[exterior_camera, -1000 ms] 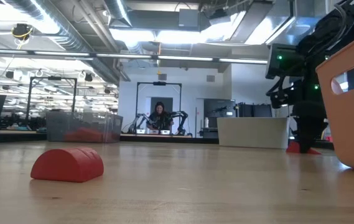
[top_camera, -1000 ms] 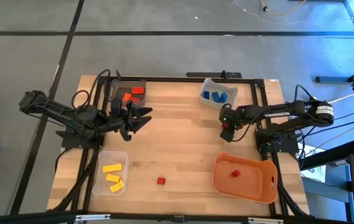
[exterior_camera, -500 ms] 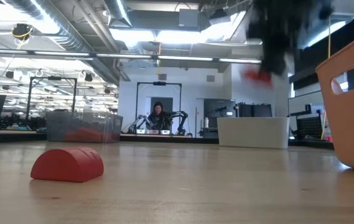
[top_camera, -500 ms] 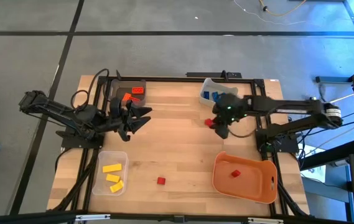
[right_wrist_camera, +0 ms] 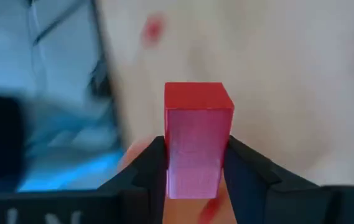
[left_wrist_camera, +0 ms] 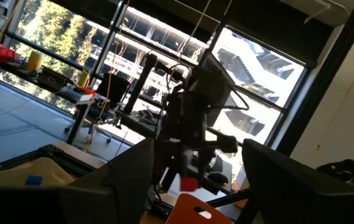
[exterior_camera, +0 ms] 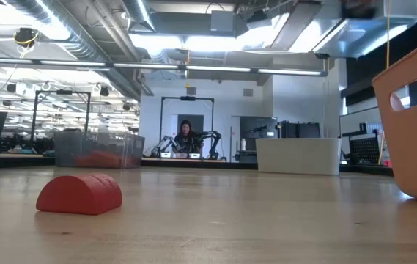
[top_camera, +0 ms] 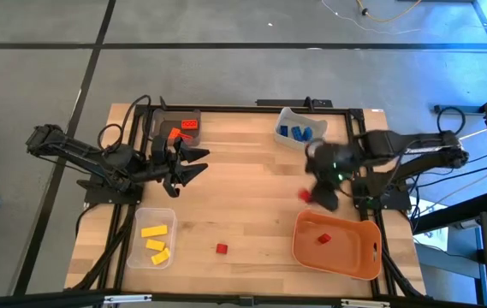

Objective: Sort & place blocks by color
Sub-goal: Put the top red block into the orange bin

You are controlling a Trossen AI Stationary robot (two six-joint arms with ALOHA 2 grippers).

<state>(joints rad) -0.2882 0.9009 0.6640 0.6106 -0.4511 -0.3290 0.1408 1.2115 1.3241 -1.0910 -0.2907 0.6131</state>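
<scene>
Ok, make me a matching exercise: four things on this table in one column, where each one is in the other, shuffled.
1. yellow blocks
2. blue blocks
3. red block being carried
4. loose red block

A. bare tabletop, near edge
B. between the right gripper's fingers
C. clear bin at the near left
D. white bin at the far edge

Pairs: 1-C, 2-D, 3-B, 4-A
</scene>
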